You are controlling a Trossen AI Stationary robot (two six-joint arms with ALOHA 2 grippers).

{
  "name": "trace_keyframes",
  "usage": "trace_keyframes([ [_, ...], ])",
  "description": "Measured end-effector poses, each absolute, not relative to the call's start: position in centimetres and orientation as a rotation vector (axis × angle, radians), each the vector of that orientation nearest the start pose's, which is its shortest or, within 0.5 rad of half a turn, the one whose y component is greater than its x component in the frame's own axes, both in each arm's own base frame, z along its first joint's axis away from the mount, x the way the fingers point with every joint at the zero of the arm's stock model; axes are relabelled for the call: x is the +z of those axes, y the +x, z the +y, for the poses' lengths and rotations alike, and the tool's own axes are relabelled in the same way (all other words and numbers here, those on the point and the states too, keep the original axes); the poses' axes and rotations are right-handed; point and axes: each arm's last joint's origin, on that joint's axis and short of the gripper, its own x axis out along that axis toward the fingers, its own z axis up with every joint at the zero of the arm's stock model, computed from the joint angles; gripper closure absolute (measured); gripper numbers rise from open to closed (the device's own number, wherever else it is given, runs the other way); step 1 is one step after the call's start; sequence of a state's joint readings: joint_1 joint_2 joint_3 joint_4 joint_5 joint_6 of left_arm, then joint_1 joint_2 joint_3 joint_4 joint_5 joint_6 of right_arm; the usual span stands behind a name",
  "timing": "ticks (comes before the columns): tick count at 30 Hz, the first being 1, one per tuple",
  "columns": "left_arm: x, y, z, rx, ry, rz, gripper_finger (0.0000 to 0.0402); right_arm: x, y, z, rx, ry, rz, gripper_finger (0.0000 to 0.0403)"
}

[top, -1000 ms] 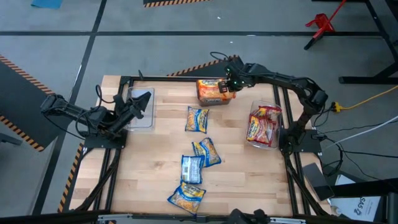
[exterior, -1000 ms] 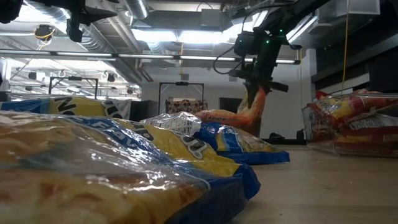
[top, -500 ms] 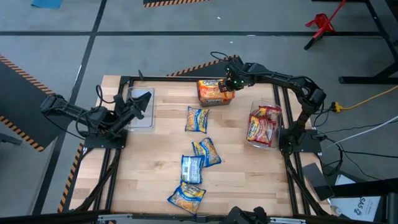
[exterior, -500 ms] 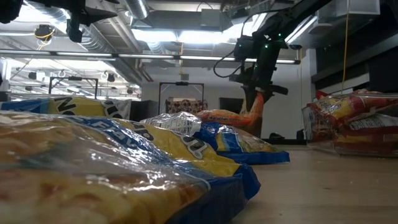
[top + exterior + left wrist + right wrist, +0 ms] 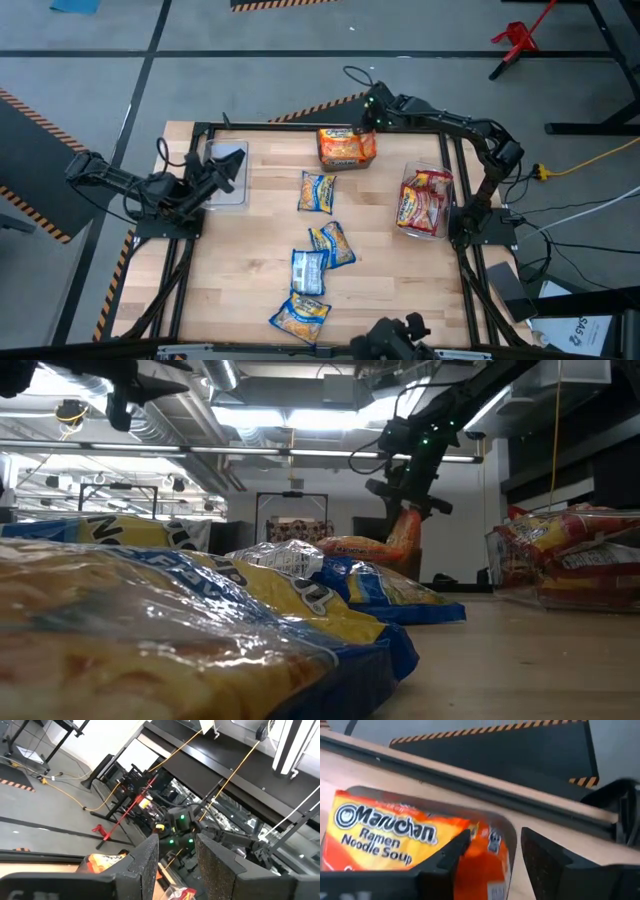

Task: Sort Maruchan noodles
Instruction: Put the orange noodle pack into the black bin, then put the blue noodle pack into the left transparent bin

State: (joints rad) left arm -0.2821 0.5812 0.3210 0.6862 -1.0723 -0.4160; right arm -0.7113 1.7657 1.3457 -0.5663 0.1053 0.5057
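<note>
Up at the far edge of the worktop (image 5: 390,300), the right gripper (image 5: 373,113) hovers just beside the far right corner of a clear bin (image 5: 347,146) packed with orange Maruchan packets (image 5: 395,837); its jaws stand apart with nothing between them, and the right wrist view shows the orange packets lying just past the fingertips (image 5: 452,851). To the right, near the right arm's base, a second clear bin (image 5: 424,203) holds red-and-silver packets (image 5: 420,200). Loose blue-and-yellow packets are strewn down the middle of the worktop: one (image 5: 317,192) just below the orange bin, a pair (image 5: 333,243) overlapping at centre, and one more (image 5: 308,270) touching that pair from below. The low view looks across these packets (image 5: 380,585) toward the right gripper hanging over the orange pile. The left gripper (image 5: 226,166) waits at the left side over an empty clear bin (image 5: 225,180), its jaws partly parted and holding nothing.
</note>
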Motion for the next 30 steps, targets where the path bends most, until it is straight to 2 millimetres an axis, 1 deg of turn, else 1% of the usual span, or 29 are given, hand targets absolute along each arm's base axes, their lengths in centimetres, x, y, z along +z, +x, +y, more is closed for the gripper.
trace_keyframes([
  [4,27.5,12.9,-1.1,0.713,-0.655,-0.483,0.0276,24.0,28.1,-25.1,-0.981,0.706,0.723,0.0246],
  [9,27.1,13.0,-1.1,0.717,-0.662,-0.459,0.0276,24.2,28.8,-25.7,-0.945,0.636,0.659,0.0247],
  [11,27.1,13.0,-1.1,0.717,-0.659,-0.457,0.0276,24.6,29.2,-26.0,-0.893,0.607,0.6,0.0247],
  [13,27.3,12.8,-1.1,0.699,-0.666,-0.467,0.0276,25.4,29.1,-26.3,-0.826,0.602,0.545,0.0247],
  [16,27.6,12.4,-1.0,0.648,-0.676,-0.481,0.0276,27.7,29.0,-26.9,-0.761,0.598,0.449,0.0247],
  [19,27.8,12.3,-1.1,0.578,-0.676,-0.485,0.0276,30.2,29.0,-27.3,-0.709,0.595,0.4,0.0247],
  [23,28.1,12.1,-1.2,0.477,-0.672,-0.485,0.0276,34.4,29.0,-27.7,-0.646,0.547,0.338,0.0247],
  [27,28.1,12.1,-1.2,0.478,-0.672,-0.486,0.0276,37.9,28.9,-27.4,-0.612,0.501,0.305,0.0247],
  [30,28.0,12.1,-1.1,0.515,-0.678,-0.491,0.0276,40.1,28.9,-27.0,-0.537,0.467,0.252,0.0247],
])
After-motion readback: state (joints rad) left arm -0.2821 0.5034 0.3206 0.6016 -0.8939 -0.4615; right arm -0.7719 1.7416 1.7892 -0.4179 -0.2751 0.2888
